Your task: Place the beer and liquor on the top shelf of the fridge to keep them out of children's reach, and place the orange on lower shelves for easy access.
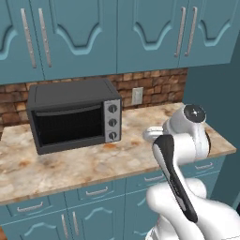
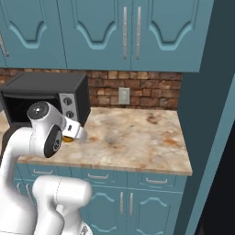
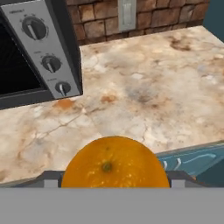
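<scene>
The orange [image 3: 114, 161] is a round orange ball, and it sits between my two dark fingertips with my gripper [image 3: 114, 180] shut on it. It hangs above the front part of the marble counter [image 3: 144, 87], close to the counter's edge. From the right base camera, a sliver of the orange [image 2: 67, 139] peeks out under my gripper [image 2: 69, 137], just in front of the oven. My white hand [image 1: 152, 134] also shows behind the arm's elbow. The beer, the liquor and the fridge are out of view.
A black countertop oven [image 1: 72, 115] with three knobs stands on the counter's left. The brick wall carries an outlet [image 2: 123, 95]. Teal cabinets [image 2: 128, 32] hang overhead, drawers [image 2: 156, 181] sit below, and a tall teal panel [image 2: 202, 114] bounds the counter's right end.
</scene>
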Controlling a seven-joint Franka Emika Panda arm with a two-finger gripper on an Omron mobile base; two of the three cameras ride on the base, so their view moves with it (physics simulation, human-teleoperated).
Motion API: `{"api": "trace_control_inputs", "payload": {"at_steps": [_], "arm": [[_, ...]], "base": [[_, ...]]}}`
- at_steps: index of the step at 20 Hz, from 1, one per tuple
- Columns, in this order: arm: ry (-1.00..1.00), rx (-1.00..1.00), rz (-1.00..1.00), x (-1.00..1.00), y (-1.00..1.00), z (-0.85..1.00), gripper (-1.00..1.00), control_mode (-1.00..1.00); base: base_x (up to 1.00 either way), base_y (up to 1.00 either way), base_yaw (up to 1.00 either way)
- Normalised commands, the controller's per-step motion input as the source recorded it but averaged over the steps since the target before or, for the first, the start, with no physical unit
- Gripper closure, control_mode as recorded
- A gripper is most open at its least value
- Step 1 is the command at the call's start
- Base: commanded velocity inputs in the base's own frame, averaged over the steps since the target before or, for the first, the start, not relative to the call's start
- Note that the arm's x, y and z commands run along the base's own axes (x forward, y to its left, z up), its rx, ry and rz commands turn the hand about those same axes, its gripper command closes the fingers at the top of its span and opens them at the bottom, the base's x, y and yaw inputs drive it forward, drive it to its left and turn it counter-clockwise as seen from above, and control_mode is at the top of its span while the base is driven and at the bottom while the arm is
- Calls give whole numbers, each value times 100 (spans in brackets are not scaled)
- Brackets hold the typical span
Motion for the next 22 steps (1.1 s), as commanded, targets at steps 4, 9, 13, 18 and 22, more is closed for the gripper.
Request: {"api": "trace_control_inputs", "payload": {"at_steps": [4, 9, 13, 18, 22], "arm": [[-3, -2, 0, -66, -2, 99, 100, -100], [0, -4, 0, -66, -1, 74, 100, -100], [0, -3, 0, -90, -5, 12, 100, -100], [0, -2, -1, -100, -3, 0, 100, -100], [0, 0, 0, 0, 0, 0, 100, 100]], "base": [[0, 0, 0], [0, 0, 0], [0, 0, 0], [0, 0, 0], [-68, -27, -10]]}}
